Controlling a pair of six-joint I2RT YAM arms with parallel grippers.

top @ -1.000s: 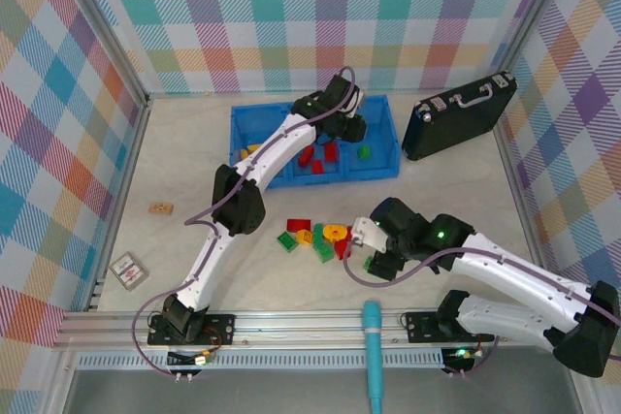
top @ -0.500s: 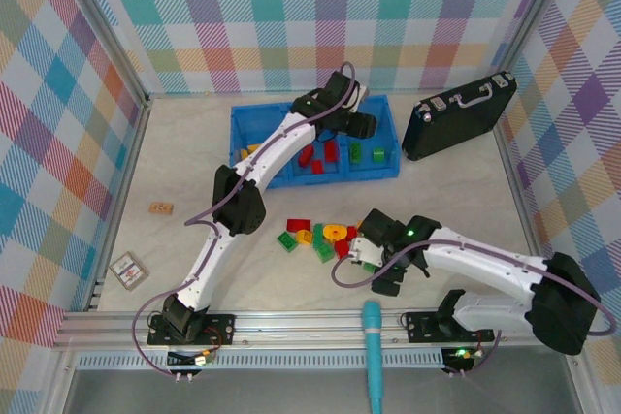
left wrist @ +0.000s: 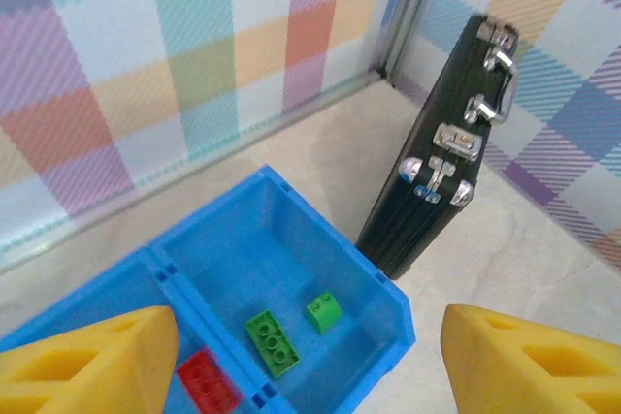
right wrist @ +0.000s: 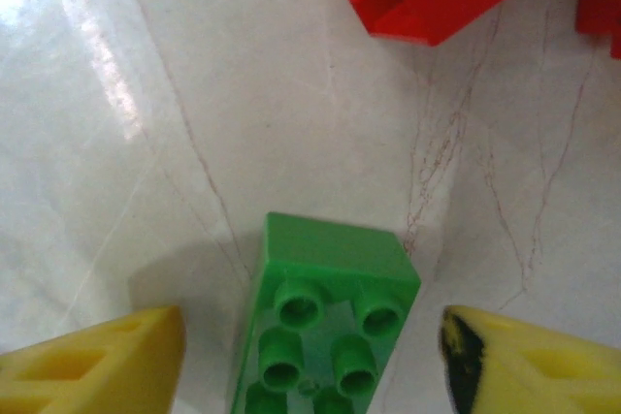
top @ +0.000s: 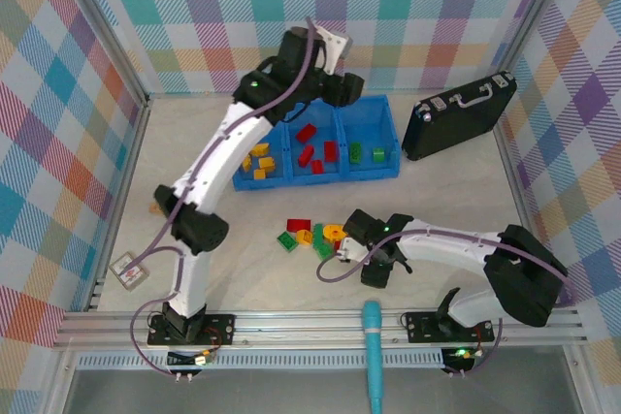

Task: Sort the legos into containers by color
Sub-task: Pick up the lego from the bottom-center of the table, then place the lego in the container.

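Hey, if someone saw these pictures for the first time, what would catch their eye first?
Probably the blue bin at the back, its three compartments holding sorted bricks, with the left claw open above it. Next, the loose pile of legos toward the front, where the right claw straddles a green brick, open.

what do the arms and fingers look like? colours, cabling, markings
The left arm and right arm have white link shells, black joint housings, a green LED each and a purple-grey cable alongside. Yellow wedge-shaped fingers; one right-arm finger has a black smudge.
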